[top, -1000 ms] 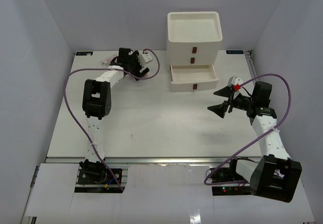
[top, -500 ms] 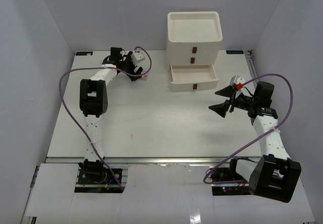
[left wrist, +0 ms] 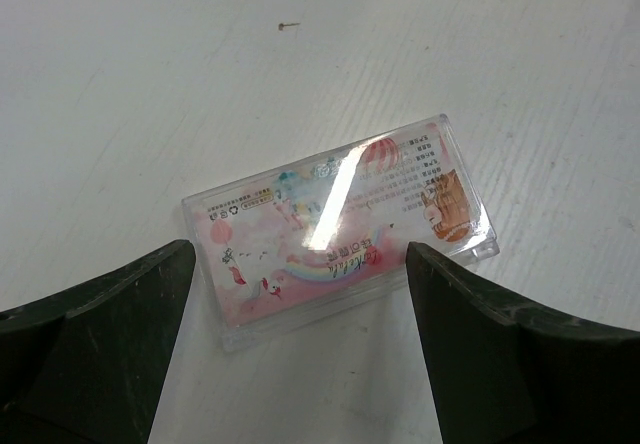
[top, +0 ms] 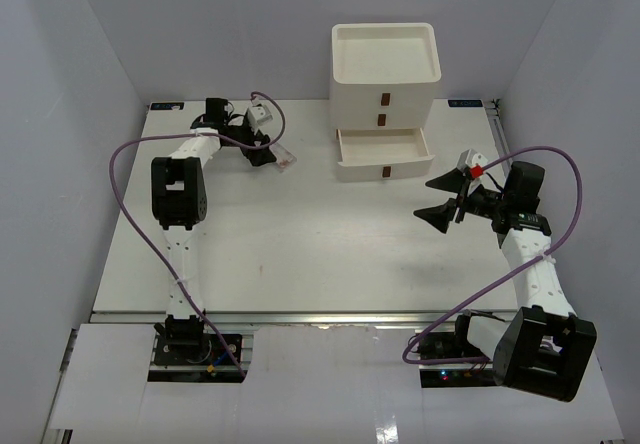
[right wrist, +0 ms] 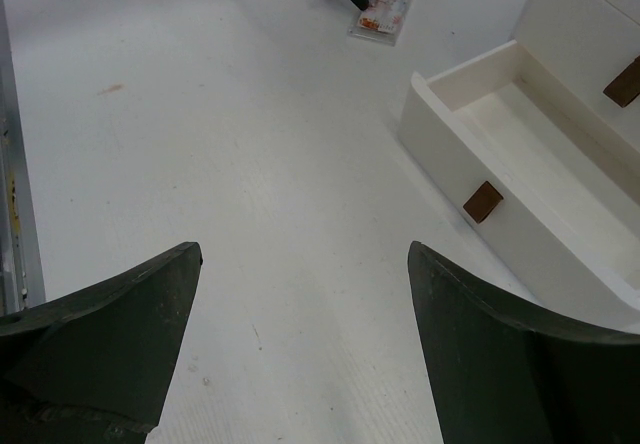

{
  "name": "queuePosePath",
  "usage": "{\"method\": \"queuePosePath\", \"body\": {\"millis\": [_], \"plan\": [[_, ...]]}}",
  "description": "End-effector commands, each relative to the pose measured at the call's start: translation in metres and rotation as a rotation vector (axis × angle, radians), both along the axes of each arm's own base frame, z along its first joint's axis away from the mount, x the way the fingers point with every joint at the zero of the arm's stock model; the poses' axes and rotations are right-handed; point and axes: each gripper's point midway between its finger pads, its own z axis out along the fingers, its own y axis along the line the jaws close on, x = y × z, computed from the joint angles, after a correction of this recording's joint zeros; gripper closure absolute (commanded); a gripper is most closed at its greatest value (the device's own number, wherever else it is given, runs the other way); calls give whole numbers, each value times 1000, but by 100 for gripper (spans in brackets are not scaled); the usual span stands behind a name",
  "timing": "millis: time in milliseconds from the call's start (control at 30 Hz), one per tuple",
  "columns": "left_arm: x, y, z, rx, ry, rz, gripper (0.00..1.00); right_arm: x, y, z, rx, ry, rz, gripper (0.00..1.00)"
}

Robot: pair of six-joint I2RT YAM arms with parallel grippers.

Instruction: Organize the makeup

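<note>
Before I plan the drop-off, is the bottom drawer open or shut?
Open. The bottom drawer juts forward from the front of the white box, and its bare inside shows from above.
</note>
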Motion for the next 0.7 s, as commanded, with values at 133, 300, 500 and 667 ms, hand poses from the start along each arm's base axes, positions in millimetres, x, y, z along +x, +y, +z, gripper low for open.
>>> {"method": "queuePosePath", "body": {"millis": [133, 300, 500, 667], "plan": [[-37, -17, 9, -110, 92, -79, 4, -6, 1, 11, 15, -44, 23, 10], [-55, -24, 19, -159, 151, -82, 6, -8, 1, 14, 17, -57, 27, 10], [-76, -34, 24, -167, 213, -71, 7, -11, 1, 18, 19, -71, 30, 10], [-62, -36, 57, -215, 245, 57, 3, -12, 1, 19, 16, -81, 27, 10]]}}
